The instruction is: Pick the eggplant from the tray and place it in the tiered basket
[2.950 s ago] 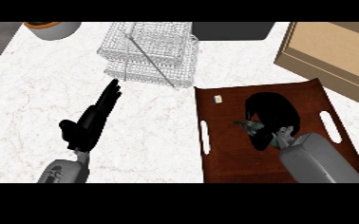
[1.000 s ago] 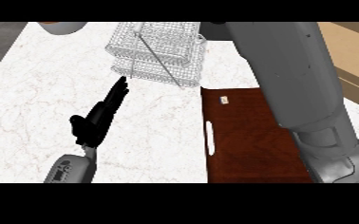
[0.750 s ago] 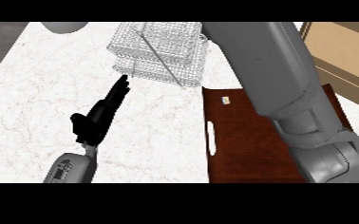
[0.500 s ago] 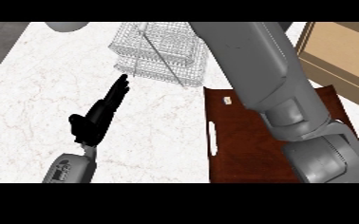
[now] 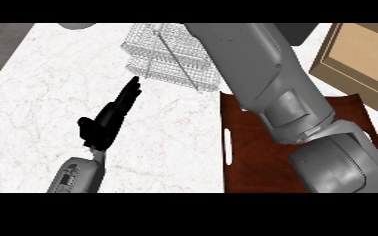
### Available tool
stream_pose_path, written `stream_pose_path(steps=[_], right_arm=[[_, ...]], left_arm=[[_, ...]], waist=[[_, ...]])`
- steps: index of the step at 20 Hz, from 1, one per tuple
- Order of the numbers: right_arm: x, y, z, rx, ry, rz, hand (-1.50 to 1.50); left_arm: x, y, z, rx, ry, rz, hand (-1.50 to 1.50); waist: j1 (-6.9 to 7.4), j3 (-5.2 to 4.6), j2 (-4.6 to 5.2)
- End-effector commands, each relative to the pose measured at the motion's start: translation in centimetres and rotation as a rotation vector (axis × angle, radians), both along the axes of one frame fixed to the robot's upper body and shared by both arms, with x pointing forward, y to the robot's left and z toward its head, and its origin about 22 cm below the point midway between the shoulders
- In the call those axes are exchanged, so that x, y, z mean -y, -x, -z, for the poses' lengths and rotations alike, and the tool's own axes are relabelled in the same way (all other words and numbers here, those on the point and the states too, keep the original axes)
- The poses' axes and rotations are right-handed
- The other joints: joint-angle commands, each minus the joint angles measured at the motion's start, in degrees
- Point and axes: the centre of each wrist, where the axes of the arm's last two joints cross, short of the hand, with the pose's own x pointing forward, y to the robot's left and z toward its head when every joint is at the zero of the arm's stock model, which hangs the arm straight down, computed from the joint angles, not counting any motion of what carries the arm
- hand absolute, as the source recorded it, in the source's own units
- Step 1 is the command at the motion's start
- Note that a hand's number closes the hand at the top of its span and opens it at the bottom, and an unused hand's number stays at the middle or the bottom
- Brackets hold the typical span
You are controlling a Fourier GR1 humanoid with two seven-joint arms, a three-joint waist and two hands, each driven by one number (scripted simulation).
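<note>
The left hand (image 5: 109, 120) is resting on the white marble surface (image 5: 52, 90) with its fingers held straight and close together, pointing up toward the wire basket (image 5: 159, 55); its fingertips are lying just short of the basket's near corner and are holding nothing. The right arm (image 5: 258, 75) is stretching from the lower right across the brown tray (image 5: 247, 165) and over the basket's right side, running out past the top edge. The right hand is lying out of sight, so its fingers cannot be told. The eggplant is not showing either, and its place cannot be told. A cardboard box (image 5: 354, 60) is sitting at the right edge.
</note>
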Motion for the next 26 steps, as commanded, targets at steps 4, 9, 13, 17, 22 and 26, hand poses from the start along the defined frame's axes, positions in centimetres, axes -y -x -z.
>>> stream_pose_path(steps=[4, 9, 13, 17, 22, 26], right_arm=[[0.2, -0.6, 0.3, -0.19, -0.206, 0.017, 1.5], [0.2, -0.8, 0.2, -0.331, -0.361, 0.057, -1.5], [0.0, -0.8, 0.1, -0.268, -0.44, 0.082, -1.5], [0.0, -0.6, -0.3, -0.096, -0.451, 0.198, -1.5], [3.7, -1.9, -1.4, 0.112, -0.407, 0.461, -1.5], [9.0, -3.2, -0.8, 0.226, -0.434, 0.56, -1.5]], left_arm=[[-0.4, -0.5, -0.6, -0.016, -0.007, -0.011, 0.0], [-0.7, 0.1, 0.8, -0.013, -0.02, 0.013, 0.0], [-0.1, 0.4, 0.6, -0.009, -0.012, 0.006, 0.0], [-1.2, -0.4, -0.3, -0.005, 0.007, -0.031, 0.0], [-1.9, 1.1, 0.3, -0.023, -0.012, -0.05, 0.0], [-1.0, 1.4, 0.6, -0.026, -0.001, -0.066, 0.0]], waist=[[-0.17, 0.06, -0.23], [0.63, -0.01, 0.07], [0.17, 0.0, -0.19], [-1.78, 0.04, -0.4], [-2.86, 0.08, -1.14], [-4.5, 0.21, -1.52]])
